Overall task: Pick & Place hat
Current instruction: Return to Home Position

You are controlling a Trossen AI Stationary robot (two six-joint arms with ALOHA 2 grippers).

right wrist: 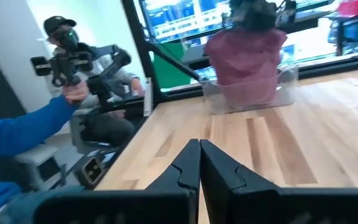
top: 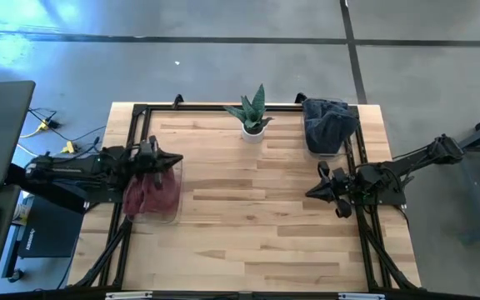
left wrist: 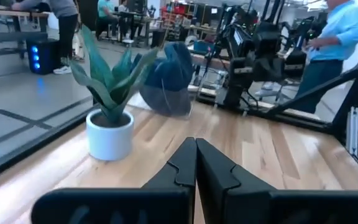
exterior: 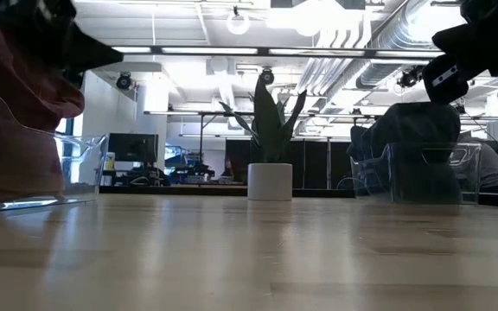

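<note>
A maroon hat (top: 150,193) sits crumpled in a clear bin (top: 176,215) at the table's left side, and shows too in the low view (exterior: 15,95) and the right wrist view (right wrist: 244,59). My left gripper (top: 176,158) hovers shut above the hat's far side, with nothing between its fingers (left wrist: 196,152). A dark blue hat (top: 327,123) fills a second clear bin (exterior: 422,177) at the far right corner. My right gripper (top: 309,192) is shut (right wrist: 199,152) over the table's right side, pointing left toward the maroon hat.
A potted plant (top: 254,117) in a white pot stands at the middle of the far edge. Bare wood lies between the two bins. A black frame (top: 136,125) runs along the table's edges. A person's sleeve and hand (right wrist: 55,106) show beyond the table.
</note>
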